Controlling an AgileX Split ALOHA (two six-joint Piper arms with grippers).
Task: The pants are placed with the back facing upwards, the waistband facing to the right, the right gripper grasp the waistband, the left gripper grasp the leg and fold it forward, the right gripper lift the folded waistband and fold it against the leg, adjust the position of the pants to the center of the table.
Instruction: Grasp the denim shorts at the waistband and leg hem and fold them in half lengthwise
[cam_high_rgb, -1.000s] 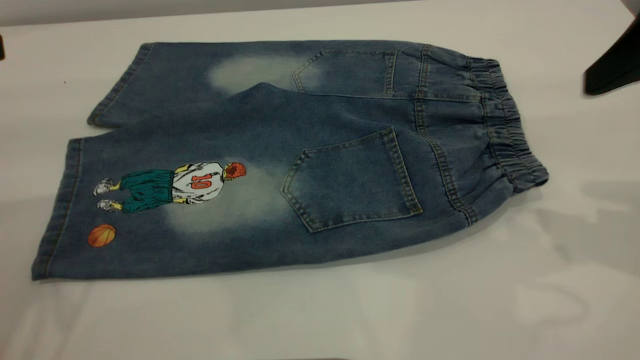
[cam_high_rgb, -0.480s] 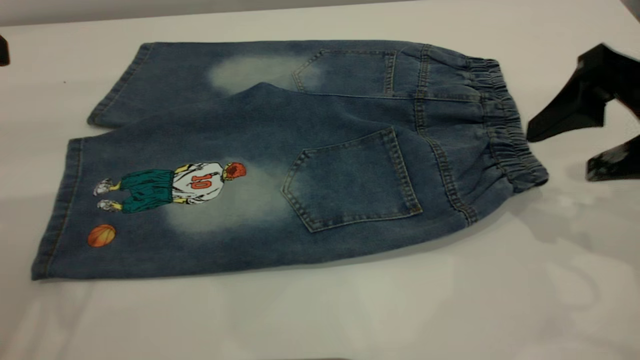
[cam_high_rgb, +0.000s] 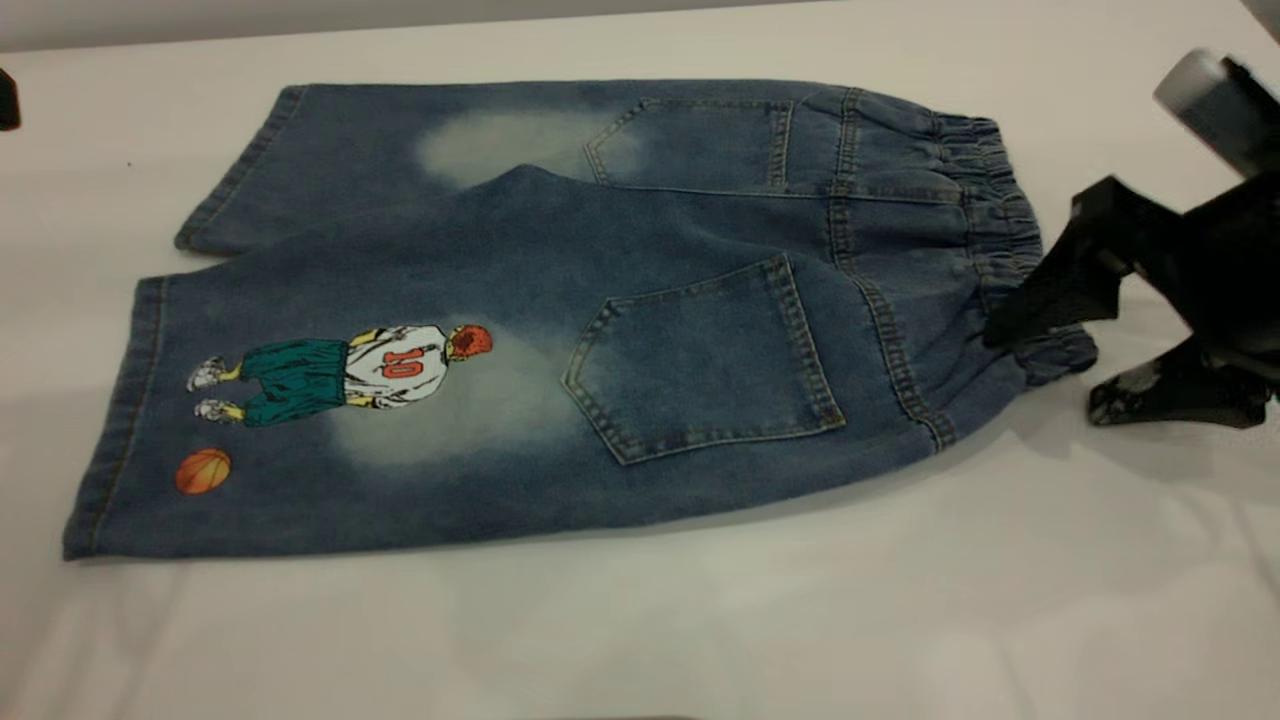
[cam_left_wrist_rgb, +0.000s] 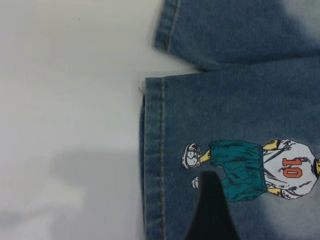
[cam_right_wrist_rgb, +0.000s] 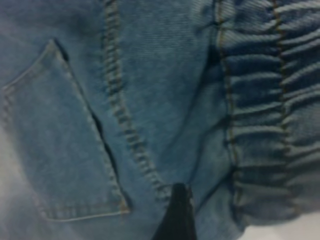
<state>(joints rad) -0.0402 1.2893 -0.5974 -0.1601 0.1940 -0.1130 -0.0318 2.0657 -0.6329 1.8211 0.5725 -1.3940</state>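
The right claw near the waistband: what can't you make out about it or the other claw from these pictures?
- Right gripper, exterior view: whether a finger touches the waistband or hovers above; the picture's edge cuts off its arm.
- Left gripper, exterior view: only a dark sliver at the picture's edge.
- Left wrist view: one finger shows over the leg; its partner is out of frame.

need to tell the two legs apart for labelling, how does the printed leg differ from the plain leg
The printed leg carries a player in a number 10 jersey and an orange basketball; the plain leg has no print. The printed leg lies nearer the exterior camera and overlaps the plain leg, which is partly covered at its near side. Both are blue washed denim with a pale faded patch, lie flat on the table, and have stitched hems pointing away from the waistband.
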